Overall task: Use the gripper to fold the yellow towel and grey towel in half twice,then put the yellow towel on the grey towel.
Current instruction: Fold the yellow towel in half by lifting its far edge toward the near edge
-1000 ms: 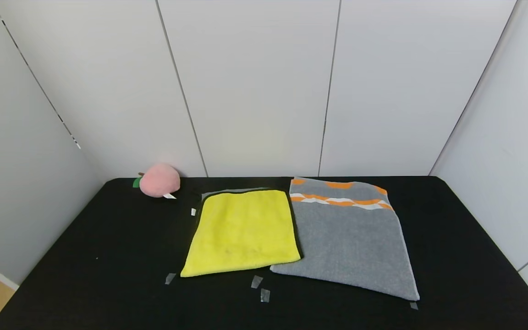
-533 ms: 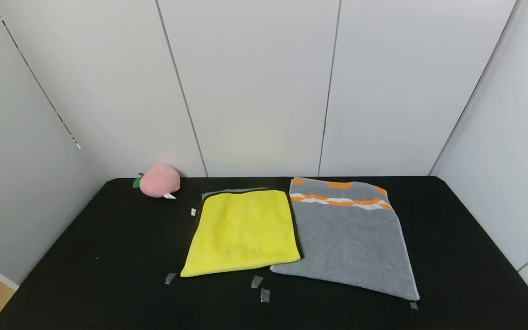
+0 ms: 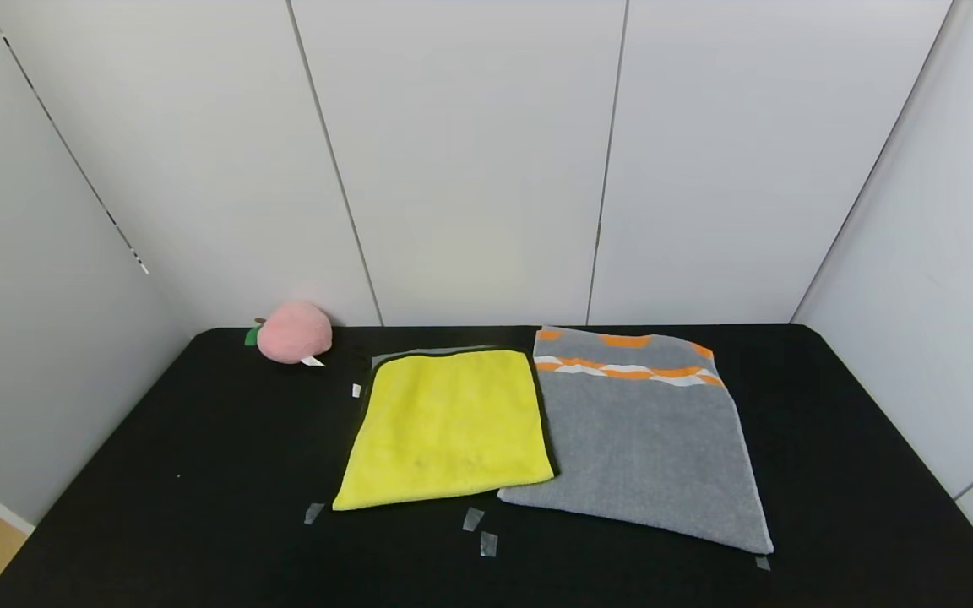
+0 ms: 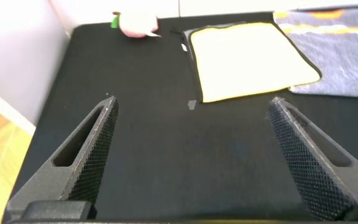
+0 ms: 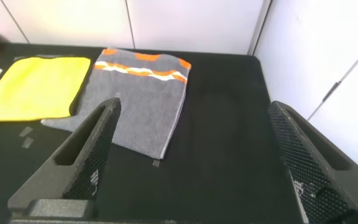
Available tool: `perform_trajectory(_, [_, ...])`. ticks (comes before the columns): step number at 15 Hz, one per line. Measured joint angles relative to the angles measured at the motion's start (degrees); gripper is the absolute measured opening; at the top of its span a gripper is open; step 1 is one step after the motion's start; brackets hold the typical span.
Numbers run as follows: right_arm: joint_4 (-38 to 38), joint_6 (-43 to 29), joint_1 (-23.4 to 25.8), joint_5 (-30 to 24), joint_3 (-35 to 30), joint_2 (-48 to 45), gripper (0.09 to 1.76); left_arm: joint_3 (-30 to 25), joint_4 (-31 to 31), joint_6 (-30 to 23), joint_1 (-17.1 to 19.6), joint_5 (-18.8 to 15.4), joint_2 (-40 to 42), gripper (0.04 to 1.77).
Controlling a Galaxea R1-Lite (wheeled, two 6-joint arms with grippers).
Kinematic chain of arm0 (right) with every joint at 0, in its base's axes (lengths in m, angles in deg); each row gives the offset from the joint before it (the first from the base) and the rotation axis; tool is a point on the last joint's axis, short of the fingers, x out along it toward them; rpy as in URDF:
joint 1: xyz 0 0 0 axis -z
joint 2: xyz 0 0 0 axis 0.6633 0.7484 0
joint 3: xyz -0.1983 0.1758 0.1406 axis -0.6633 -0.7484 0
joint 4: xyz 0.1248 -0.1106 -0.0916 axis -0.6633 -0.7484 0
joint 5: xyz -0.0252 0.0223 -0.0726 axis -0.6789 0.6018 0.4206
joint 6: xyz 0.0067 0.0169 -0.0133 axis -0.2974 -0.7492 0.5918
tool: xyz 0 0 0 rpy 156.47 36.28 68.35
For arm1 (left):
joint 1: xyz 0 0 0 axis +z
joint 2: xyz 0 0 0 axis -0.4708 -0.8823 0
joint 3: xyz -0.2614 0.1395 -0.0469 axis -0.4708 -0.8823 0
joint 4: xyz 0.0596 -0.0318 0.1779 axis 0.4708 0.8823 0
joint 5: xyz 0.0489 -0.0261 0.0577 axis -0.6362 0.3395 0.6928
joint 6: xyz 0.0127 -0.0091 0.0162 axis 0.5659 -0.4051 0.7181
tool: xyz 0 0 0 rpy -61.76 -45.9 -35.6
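Plush peach: a pink plush peach (image 3: 294,332) with a green leaf sits at the far left corner of the black table (image 3: 199,439), against the wall, well apart from both cloths.
Tape scraps: small pale tape bits (image 3: 480,531) lie on the table just off the near edges of the cloths; another bit lies by the yellow towel's far left corner.
Yellow towel: the yellow towel (image 3: 446,429) lies flat mid-table, its right edge touching the grey towel and its near right corner lapping slightly over it.
Grey towel: the grey towel (image 3: 647,447) lies flat to the right, orange and white bands at the far end.
Walls: pale panels close in behind and on both sides.
Open room: bare black table to the left, right and along the near side.
Left hand: the left hand (image 4: 191,134) hovers over the near left table, fingers spread wide, holding nothing.
Right hand: the right hand (image 5: 194,140) hovers high, well back from the grey towel, fingers spread wide, holding nothing.
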Motion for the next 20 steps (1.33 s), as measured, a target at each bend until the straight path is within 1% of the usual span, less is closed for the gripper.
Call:
perform_trajectory(5, [-0.59,2.21,-3.63,-0.06,8.09,15.98,1.71,9.35,0.40,3.97,-1.52,-0.32,-17.23,1.72])
perform_trajectory(8, [-0.83,2.49,-7.23,-0.01,13.28,26.76,1.71,15.58,4.51,5.28,-4.17,-0.29,-27.04,1.72])
perform_trajectory(11, [-1.07,2.45,-12.48,0.49,18.08,37.40,1.71,20.31,6.44,6.27,-7.03,-0.29,-36.11,1.72])
perform_trajectory(15, [-1.18,2.27,-20.46,2.07,25.51,50.80,1.71,24.42,6.77,7.56,-9.46,-0.29,-47.60,1.72])
perform_trajectory(17, [-1.21,2.23,-22.91,2.29,29.22,56.70,1.71,26.27,6.62,8.81,-9.92,-0.29,-52.81,1.72])
perform_trajectory(20, [-1.87,2.32,-25.31,2.38,34.62,64.72,1.71,28.92,6.62,10.37,-10.14,-0.29,-59.37,1.72])
